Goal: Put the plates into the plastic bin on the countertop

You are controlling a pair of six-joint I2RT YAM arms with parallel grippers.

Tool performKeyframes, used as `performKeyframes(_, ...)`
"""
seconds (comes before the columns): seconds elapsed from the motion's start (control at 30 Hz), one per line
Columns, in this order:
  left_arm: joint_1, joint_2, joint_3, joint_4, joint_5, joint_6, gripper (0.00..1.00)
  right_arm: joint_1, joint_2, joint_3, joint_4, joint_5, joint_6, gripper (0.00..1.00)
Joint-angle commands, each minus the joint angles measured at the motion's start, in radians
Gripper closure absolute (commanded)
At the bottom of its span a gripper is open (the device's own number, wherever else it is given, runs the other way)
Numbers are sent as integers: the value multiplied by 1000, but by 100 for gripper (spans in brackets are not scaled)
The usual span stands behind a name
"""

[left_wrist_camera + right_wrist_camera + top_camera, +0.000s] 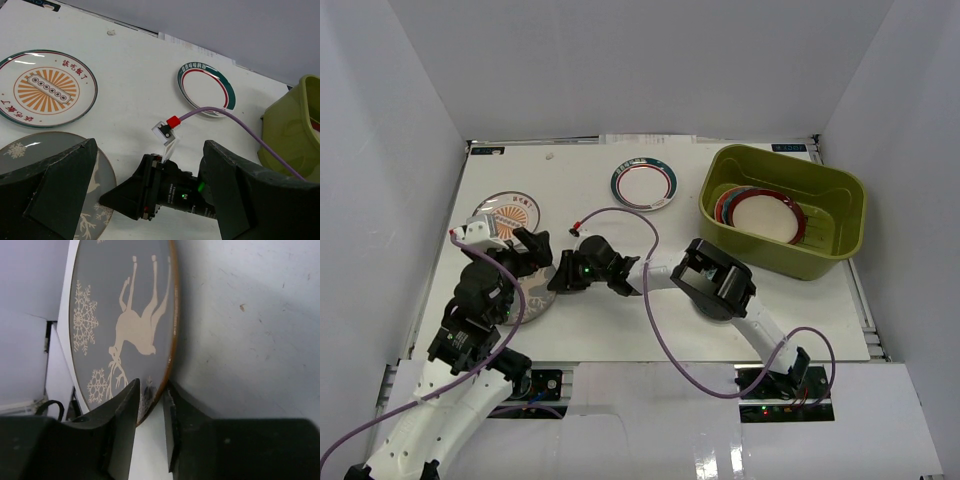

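A grey plate [125, 300] with a cream reindeer and snowflakes lies on the white countertop [650, 325], partly hidden under my left arm in the top view [536, 298]. My right gripper [150, 390] reaches left and is closing on its rim, one finger over the face and one under [558, 280]. My left gripper [149, 150] is wide open and empty, hovering above the right gripper [523, 250]. The orange sunburst plate [507, 211] and green-rimmed white plate [643, 184] lie further back. The olive-green plastic bin [840, 185] holds stacked plates, a red-rimmed cream plate [765, 215] on top.
A purple cable [650, 240] loops from the right wrist over the countertop and shows in the left wrist view [235, 120]. Pale grey walls enclose the work surface. The bin [290, 135] stands at the far right.
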Motion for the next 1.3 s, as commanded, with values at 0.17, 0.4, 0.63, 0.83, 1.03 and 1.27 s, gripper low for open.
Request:
performKeyframes(0.17, 8, 3, -4, 4, 48, 6, 2, 6, -13, -100, 104, 13, 92, 92)
performKeyframes(0.4, 16, -20, -2, 6, 59, 9, 2, -15, -500, -410, 98, 209, -66, 92)
performKeyframes(0.63, 23, -69, -5, 9, 85, 7, 2, -349, -1001, -507, -105, 124, -170, 92)
performKeyframes(0.83, 26, -86, -4, 6, 142, -8, 2, -875, -1233, -489, -344, -28, -170, 92)
performKeyframes(1.03, 8, -95, -7, 3, 211, -62, 2, -1279, -1230, -531, -396, -189, -158, 92)
performKeyframes(1.27, -6, 41, 4, -5, 339, -103, 2, -1387, -1173, -544, -439, -142, -196, 92)
